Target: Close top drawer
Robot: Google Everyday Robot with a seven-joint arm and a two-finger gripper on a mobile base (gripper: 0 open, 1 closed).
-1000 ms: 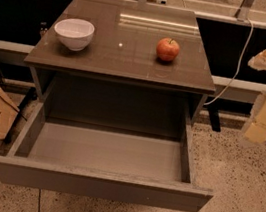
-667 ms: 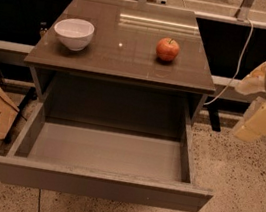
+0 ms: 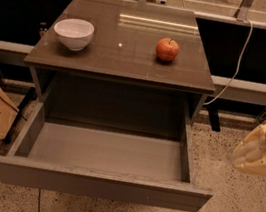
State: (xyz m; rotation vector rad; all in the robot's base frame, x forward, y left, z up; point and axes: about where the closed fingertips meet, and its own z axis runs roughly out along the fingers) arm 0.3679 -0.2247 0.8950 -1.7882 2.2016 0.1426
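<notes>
Grey-brown and handle-less, the top drawer [image 3: 97,184] is standing pulled far out of the cabinet [image 3: 123,60], its lighter grey inside showing. A white bowl [image 3: 73,33] is sitting near the top's left edge and an apple [image 3: 167,49] toward its right edge. The cream gripper [image 3: 259,152] is hovering off the drawer's right side, apart from it; it is closing.
</notes>
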